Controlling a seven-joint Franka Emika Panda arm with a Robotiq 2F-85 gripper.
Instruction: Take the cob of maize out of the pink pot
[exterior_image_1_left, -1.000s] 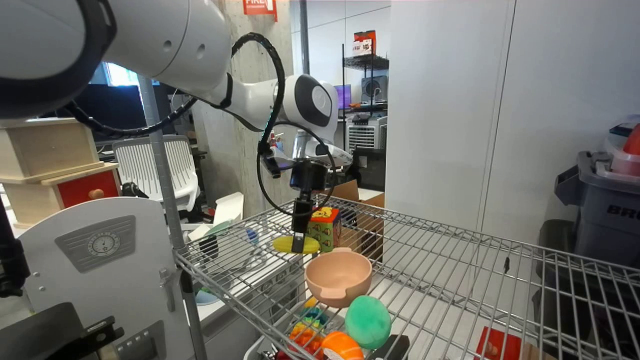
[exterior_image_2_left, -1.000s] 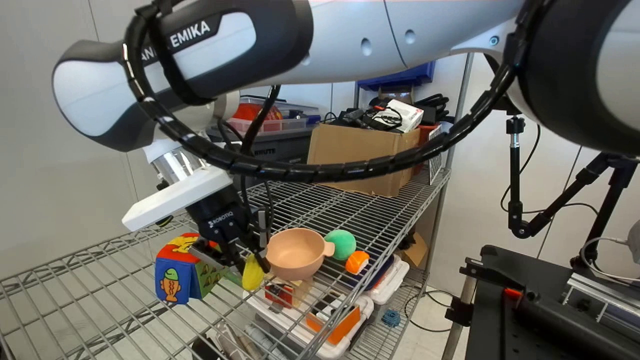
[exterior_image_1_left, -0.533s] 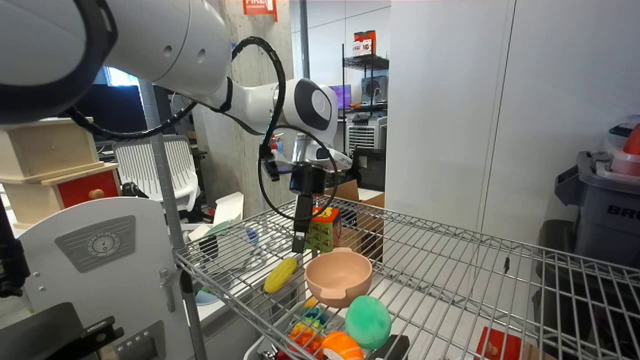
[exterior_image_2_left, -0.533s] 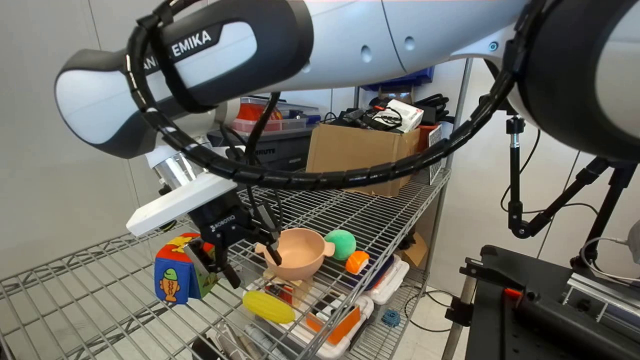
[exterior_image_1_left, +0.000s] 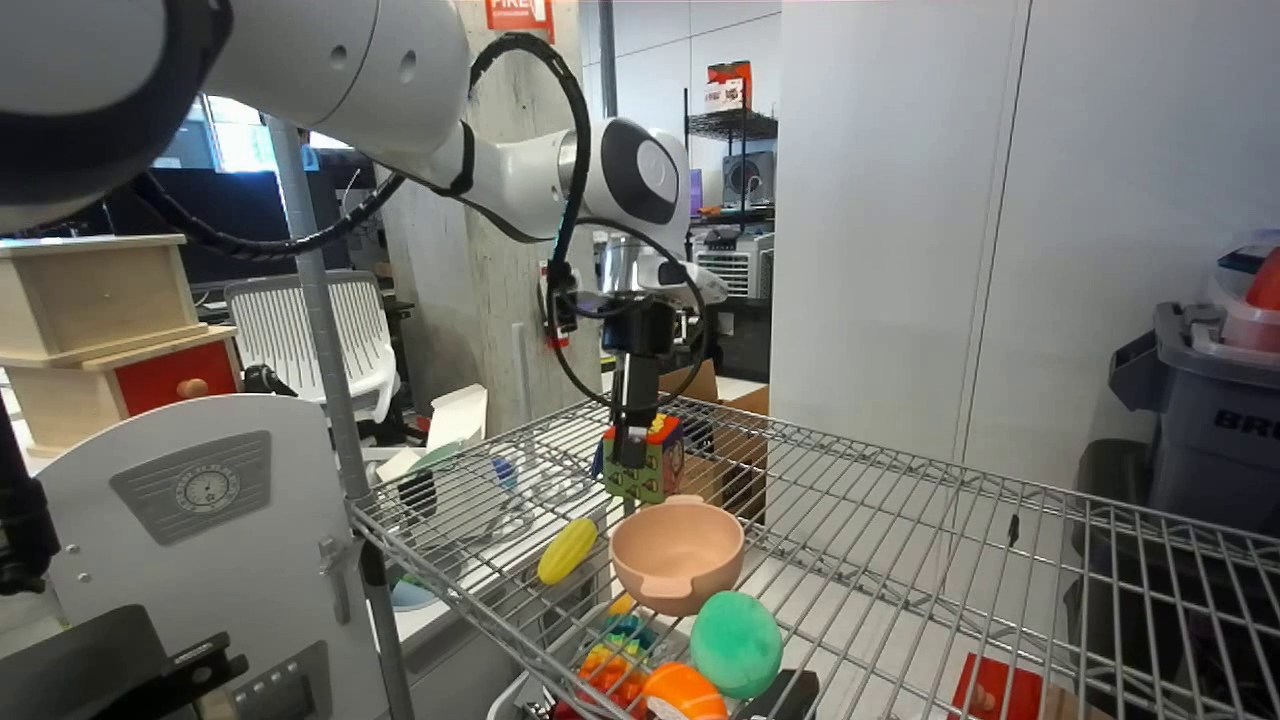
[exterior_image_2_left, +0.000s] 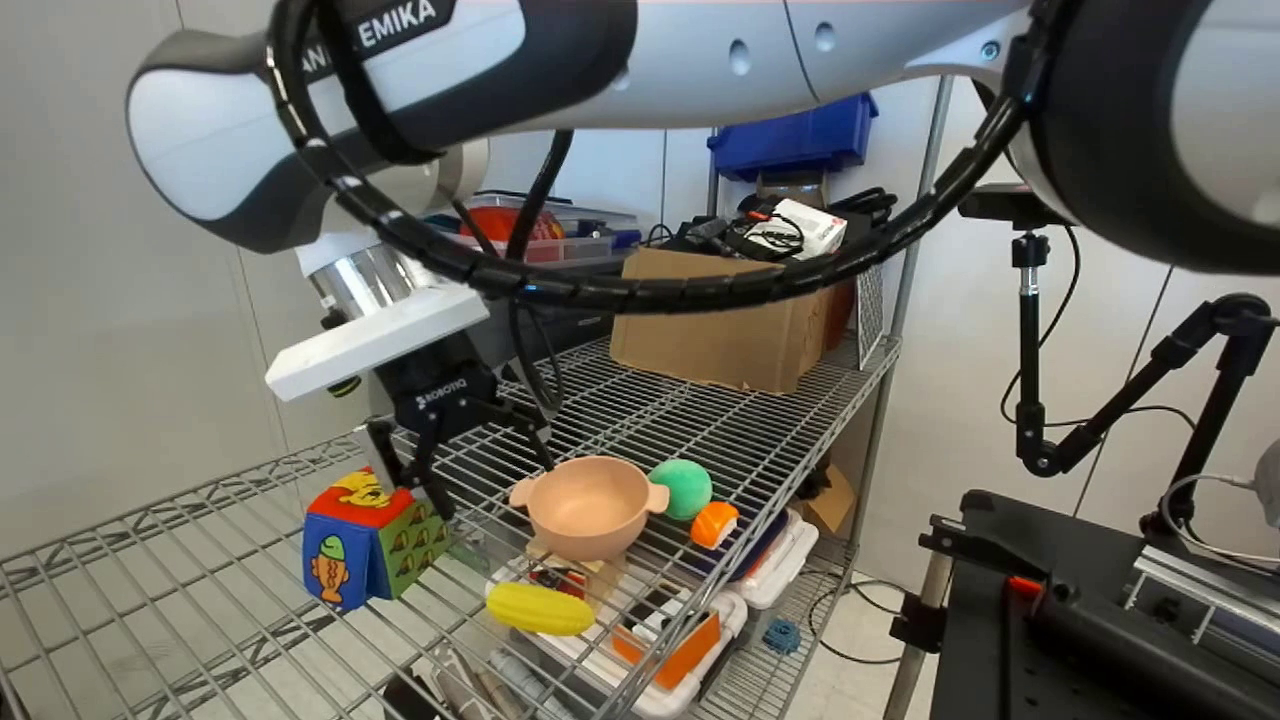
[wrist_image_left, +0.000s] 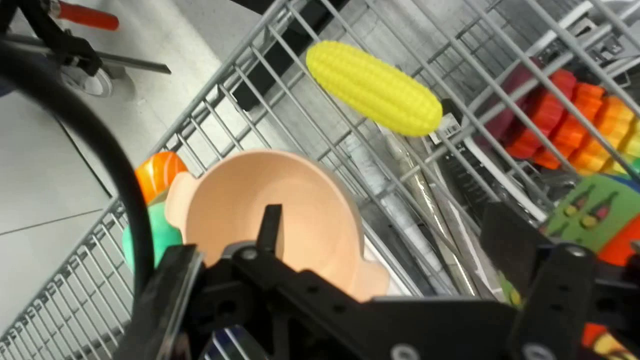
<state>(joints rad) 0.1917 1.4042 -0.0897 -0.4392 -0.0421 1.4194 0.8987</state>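
The cob of maize (exterior_image_1_left: 567, 551) (exterior_image_2_left: 540, 609), bright yellow, lies on its side on the wire shelf next to the pink pot (exterior_image_1_left: 676, 562) (exterior_image_2_left: 590, 510), apart from it. Only bare salmon wall and floor show inside the pot, in both exterior views. My gripper (exterior_image_2_left: 497, 487) hangs above the shelf beside the pot, between it and the cloth cube. In the wrist view the gripper (wrist_image_left: 389, 227) has its fingers spread wide with nothing between them. One finger covers part of the pot (wrist_image_left: 315, 200) there; the cob (wrist_image_left: 375, 88) lies beyond the fingertips, fully visible.
A soft picture cube (exterior_image_2_left: 370, 545) stands close to one finger. Against the pot's far side sit a green ball (exterior_image_1_left: 736, 645) and an orange toy piece (exterior_image_1_left: 685, 692). The wire shelf (exterior_image_1_left: 900, 520) has wide gaps, and a cardboard box (exterior_image_2_left: 715, 320) stands farther along it.
The gripper has let go of the cob and spread its fingers. The cob has dropped onto the shelf and turned slightly. After that the arm rose, away from the cob.
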